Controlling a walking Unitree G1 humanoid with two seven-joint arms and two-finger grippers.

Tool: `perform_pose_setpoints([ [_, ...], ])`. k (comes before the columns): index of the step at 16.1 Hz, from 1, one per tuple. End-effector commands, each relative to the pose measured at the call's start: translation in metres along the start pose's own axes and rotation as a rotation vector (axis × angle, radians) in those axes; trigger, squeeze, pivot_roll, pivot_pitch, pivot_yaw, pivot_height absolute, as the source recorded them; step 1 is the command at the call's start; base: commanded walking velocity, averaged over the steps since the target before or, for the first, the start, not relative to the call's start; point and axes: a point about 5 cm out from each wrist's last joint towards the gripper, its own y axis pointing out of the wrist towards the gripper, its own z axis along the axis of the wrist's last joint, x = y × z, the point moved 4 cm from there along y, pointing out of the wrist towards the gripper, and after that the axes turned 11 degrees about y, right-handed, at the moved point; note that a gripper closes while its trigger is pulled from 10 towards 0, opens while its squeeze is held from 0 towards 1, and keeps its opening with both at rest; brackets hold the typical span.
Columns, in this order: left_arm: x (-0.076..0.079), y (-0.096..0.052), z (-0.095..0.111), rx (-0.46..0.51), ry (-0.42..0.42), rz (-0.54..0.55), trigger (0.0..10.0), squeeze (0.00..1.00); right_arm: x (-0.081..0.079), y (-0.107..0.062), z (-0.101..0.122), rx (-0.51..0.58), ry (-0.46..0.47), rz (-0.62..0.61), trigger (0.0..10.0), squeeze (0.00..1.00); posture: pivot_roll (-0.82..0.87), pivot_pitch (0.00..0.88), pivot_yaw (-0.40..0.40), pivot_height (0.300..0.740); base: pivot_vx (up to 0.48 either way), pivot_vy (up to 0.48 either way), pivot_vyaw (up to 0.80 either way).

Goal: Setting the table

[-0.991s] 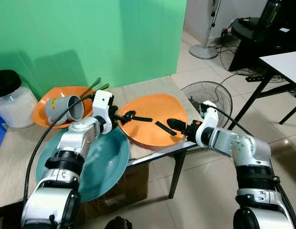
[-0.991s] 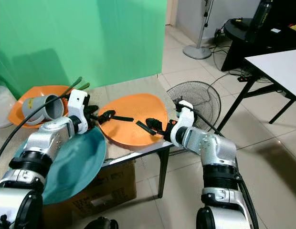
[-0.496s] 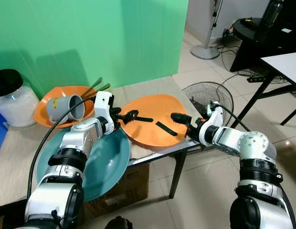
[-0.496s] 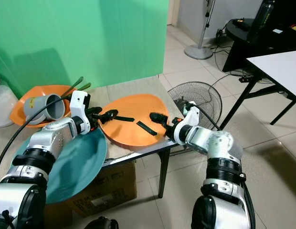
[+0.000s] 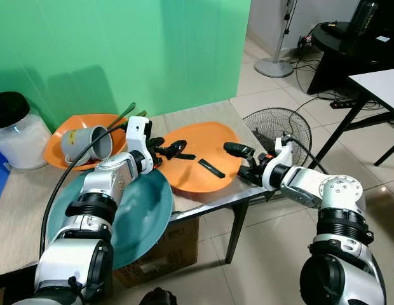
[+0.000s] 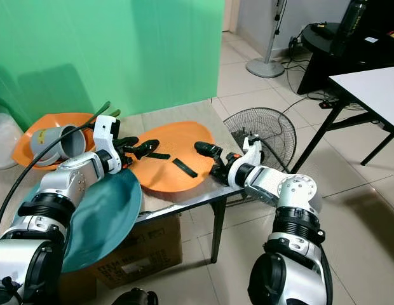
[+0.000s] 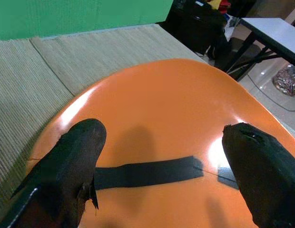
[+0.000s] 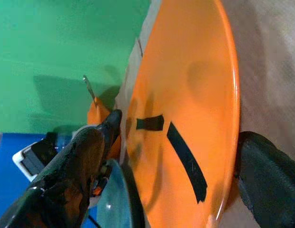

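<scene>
Left eye view shows the desk (image 5: 203, 114), topped with a woven mat, then the teal plate (image 5: 136, 219) near the front edge, a broad glossy dish. Next in size is the orange plate (image 5: 203, 143), smooth, shiny and rounded-triangular, with 2 black tape strips (image 5: 211, 168) stuck flat on it. It sits between the 2 sets of jaws: the left gripper (image 5: 168, 150) reaches over its near-left rim with fingers spread wide, holding nothing, and the right gripper (image 5: 248, 162) straddles the opposite rim, also wide and empty.

Since 1 second ago the right gripper has turned and risen a little at the rim, and the plate has slid a little further onto the desk. That suggests a 2-handed repositioning is under way, not yet a lift.

Behind sits a 2nd orange plate (image 5: 57, 143) holding a tipped grey cup (image 5: 89, 143).
</scene>
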Motion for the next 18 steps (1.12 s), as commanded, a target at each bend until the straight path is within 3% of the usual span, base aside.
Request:
perform_pose_setpoints([
  [1,-0.002,0.001,0.009,0.027,-0.004,-0.003,10.0,0.0,-0.014,0.0,0.001,-0.005,0.002,0.054,10.0,0.0,0.04,0.0,0.021,0.74,0.0,0.0,0.0],
  [2,-0.002,0.001,0.01,0.033,-0.011,-0.006,10.0,0.0,-0.015,-0.001,0.001,-0.008,0.012,0.067,10.0,0.0,0.04,0.0,0.022,0.74,0.0,0.0,0.0],
  [3,-0.002,0.001,0.012,0.042,-0.018,-0.009,10.0,0.0,-0.016,-0.001,0.001,-0.008,0.013,0.069,9.1,0.0,0.04,0.0,0.023,0.74,0.0,0.0,0.0],
  [4,-0.001,0.001,0.013,0.048,-0.022,-0.011,10.0,0.0,-0.017,-0.001,0.001,-0.008,0.013,0.075,7.7,0.0,0.04,0.0,0.023,0.74,0.0,0.0,0.0],
  [5,-0.001,0.002,0.016,0.063,-0.033,-0.018,10.0,0.0,-0.021,-0.003,0.001,-0.004,0.015,0.101,4.7,0.0,0.04,0.0,0.024,0.74,0.0,0.0,0.0],
  [6,0.0,0.002,0.018,0.074,-0.039,-0.021,10.0,0.0,-0.025,-0.004,0.001,-0.005,0.012,0.121,4.5,0.0,0.04,0.0,0.024,0.74,0.0,0.0,0.0],
  [8,0.001,0.003,0.021,0.084,-0.046,-0.027,10.0,0.0,-0.023,-0.003,-0.003,-0.021,-0.008,0.104,3.1,0.0,0.04,0.0,0.022,0.74,0.0,0.0,0.0],
  [10,0.002,0.004,0.02,0.084,-0.049,-0.031,10.0,0.0,-0.011,0.003,-0.008,-0.026,-0.037,0.017,0.0,0.0,0.04,0.0,0.021,0.74,0.0,0.0,0.0],
  [18,0.008,0.006,0.017,0.076,-0.049,-0.059,10.0,0.0,0.003,0.01,-0.007,0.028,-0.062,-0.089,0.0,0.0,0.03,0.0,0.024,0.74,0.0,0.0,0.0],
])
